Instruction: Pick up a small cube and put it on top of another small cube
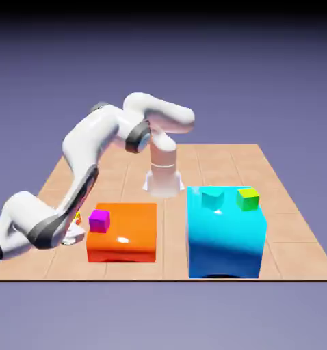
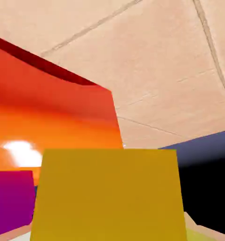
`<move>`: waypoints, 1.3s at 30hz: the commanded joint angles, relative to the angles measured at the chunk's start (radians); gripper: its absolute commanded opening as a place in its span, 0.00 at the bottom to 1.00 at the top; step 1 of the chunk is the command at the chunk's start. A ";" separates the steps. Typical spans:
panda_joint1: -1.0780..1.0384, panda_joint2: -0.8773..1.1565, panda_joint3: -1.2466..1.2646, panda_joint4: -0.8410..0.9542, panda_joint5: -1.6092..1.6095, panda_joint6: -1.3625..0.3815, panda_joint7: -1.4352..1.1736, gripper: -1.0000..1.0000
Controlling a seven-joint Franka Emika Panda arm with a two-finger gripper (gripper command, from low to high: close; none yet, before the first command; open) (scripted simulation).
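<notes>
Four small cubes (image 1: 99,220), two big blocks (image 1: 122,234)

A tan tiled table (image 1: 221,158) stands before a plain blue-violet backdrop (image 1: 262,61).

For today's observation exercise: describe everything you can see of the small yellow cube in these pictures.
The yellow cube is a plain, matte, mustard-yellow block with flat faces and sharp edges. In the hand view it fills the lower middle, large, hiding the fingertips, so the shut gripper appears to hold it. Behind it stand the orange block and the magenta cube. In the exterior view only a speck of it shows beside the orange block.
</notes>
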State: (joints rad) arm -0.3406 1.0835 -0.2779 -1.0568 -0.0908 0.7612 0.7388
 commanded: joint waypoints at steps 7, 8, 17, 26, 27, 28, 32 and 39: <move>0.218 -0.065 0.212 0.102 0.056 -0.067 0.197 0.00; 0.254 -0.071 0.242 0.125 0.079 -0.073 0.228 0.00; 0.581 -0.124 0.514 0.329 0.293 -0.126 0.510 0.00; 0.580 -0.242 0.521 0.087 0.299 0.007 0.480 0.00; 0.578 -0.259 0.520 0.051 0.298 0.026 0.474 0.00; 0.576 -0.276 0.520 0.014 0.296 0.045 0.467 0.00; 0.567 -0.343 0.518 -0.130 0.291 0.122 0.443 0.00; 0.566 -0.345 0.518 -0.136 0.291 0.125 0.442 1.00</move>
State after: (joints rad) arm 0.2259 0.7380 0.2401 -1.1928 0.2004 0.8858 1.1809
